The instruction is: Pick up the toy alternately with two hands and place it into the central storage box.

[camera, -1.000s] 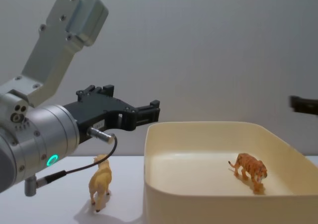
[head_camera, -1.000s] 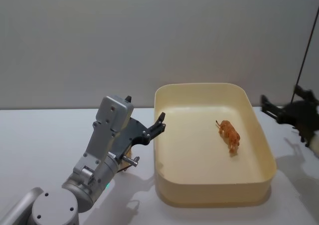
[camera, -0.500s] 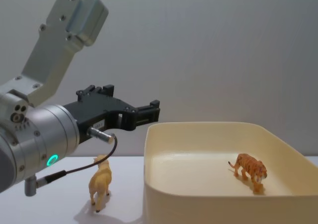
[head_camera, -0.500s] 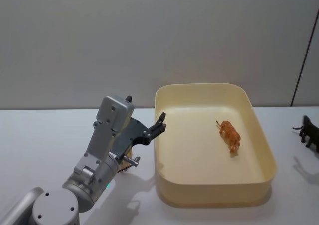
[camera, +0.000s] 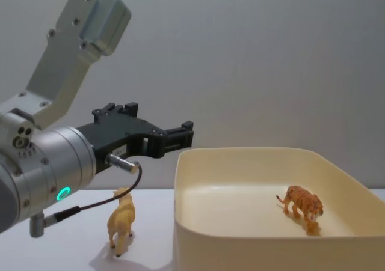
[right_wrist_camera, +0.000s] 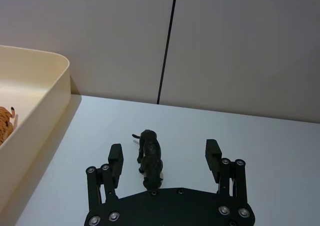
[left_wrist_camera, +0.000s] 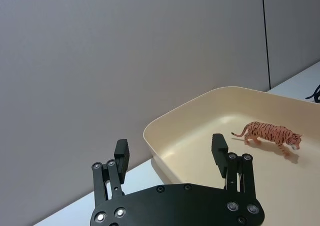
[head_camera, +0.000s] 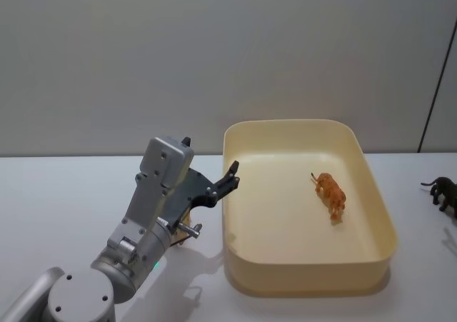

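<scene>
The central storage box [head_camera: 285,123] is a large cream tub in the middle of the table. An orange striped tiger toy [head_camera: 330,193] stands inside it, also in the chest view [camera: 302,204]. My left gripper [head_camera: 208,156] hovers open beside the box's left wall, with nothing between its fingers. A tan toy animal [camera: 122,220] stands on the table below it. A black toy animal [head_camera: 445,191] stands on the table to the right of the box. In the right wrist view my right gripper [right_wrist_camera: 164,150] is open above this black toy [right_wrist_camera: 150,156], whose body lies between the spread fingers.
The white table [head_camera: 64,193] runs left and right of the box, with a plain grey wall behind. A dark vertical seam [right_wrist_camera: 167,40] marks the wall at the right. The box's rim [right_wrist_camera: 50,55] lies left of the black toy.
My right gripper has drawn off the head view's right edge, and the black toy now stands alone on the table there. The left arm has not moved.
</scene>
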Available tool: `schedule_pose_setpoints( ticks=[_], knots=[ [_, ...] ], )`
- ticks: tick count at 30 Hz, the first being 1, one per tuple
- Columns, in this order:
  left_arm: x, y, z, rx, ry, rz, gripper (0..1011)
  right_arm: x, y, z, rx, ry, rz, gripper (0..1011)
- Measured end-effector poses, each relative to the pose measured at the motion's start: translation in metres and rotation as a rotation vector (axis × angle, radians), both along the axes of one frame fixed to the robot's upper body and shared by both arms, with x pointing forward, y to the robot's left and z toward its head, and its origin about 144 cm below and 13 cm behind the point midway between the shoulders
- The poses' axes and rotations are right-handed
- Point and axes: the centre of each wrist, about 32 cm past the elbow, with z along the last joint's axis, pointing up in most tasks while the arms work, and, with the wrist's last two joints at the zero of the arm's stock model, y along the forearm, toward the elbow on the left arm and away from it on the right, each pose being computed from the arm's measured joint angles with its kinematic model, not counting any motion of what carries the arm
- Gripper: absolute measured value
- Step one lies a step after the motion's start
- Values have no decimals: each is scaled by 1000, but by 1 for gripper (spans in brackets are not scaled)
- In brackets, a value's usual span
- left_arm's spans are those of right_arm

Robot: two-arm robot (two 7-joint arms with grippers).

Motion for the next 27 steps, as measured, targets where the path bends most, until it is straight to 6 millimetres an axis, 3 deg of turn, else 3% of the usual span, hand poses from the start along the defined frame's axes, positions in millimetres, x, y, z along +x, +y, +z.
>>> schedule_pose_setpoints(
  ticks=[27],
  knots=[
    [0,0,0,0,0,0,1001,47,10,-32,-10,97,5,1001]
  ],
)
